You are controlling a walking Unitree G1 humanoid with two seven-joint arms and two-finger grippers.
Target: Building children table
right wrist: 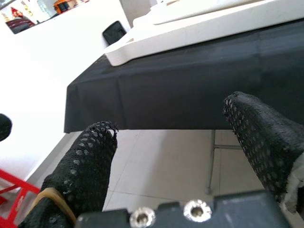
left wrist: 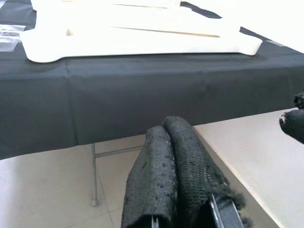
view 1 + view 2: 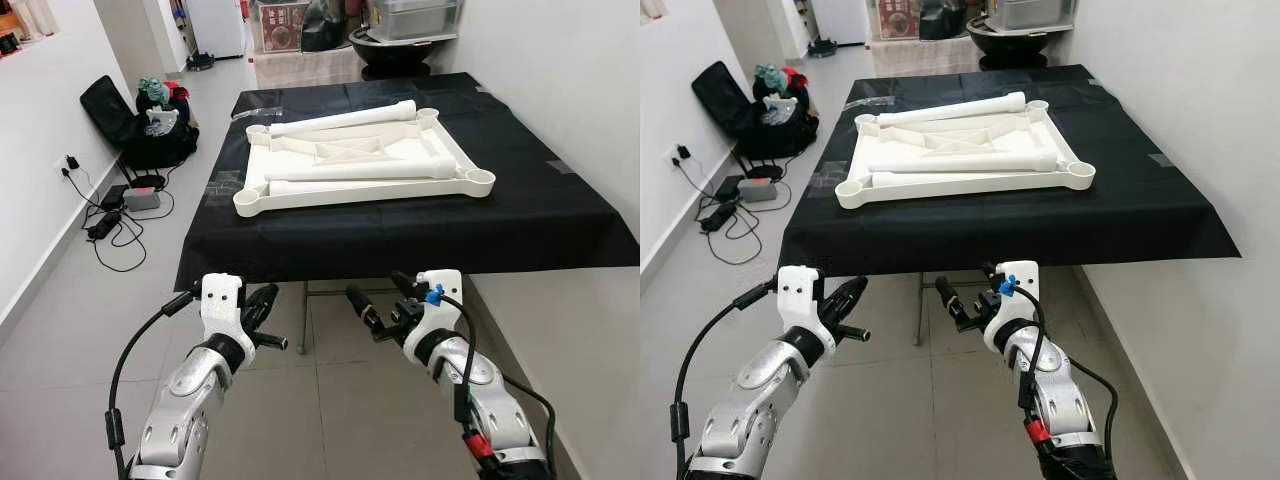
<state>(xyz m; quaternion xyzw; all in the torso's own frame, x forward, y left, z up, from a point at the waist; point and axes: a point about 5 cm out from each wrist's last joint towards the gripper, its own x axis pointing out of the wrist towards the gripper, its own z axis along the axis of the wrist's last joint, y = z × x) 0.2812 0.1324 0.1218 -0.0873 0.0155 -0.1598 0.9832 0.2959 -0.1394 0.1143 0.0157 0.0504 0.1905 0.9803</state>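
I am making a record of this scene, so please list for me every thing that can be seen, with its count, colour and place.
White plastic table top: one, upside down, on the black cloth.
White plastic table legs: two tubes, lying across the top.
Black cloth-covered table: one, in front of the robot.
Black chair with things piled on it: one, on the floor by the left wall.
Cables and power adapters: several, black and grey, on the floor at left.
Clear plastic storage box: one, at the far end of the room.
Left gripper: black fingers shut, below the table edge.
Right gripper: black fingers open, below the table edge.
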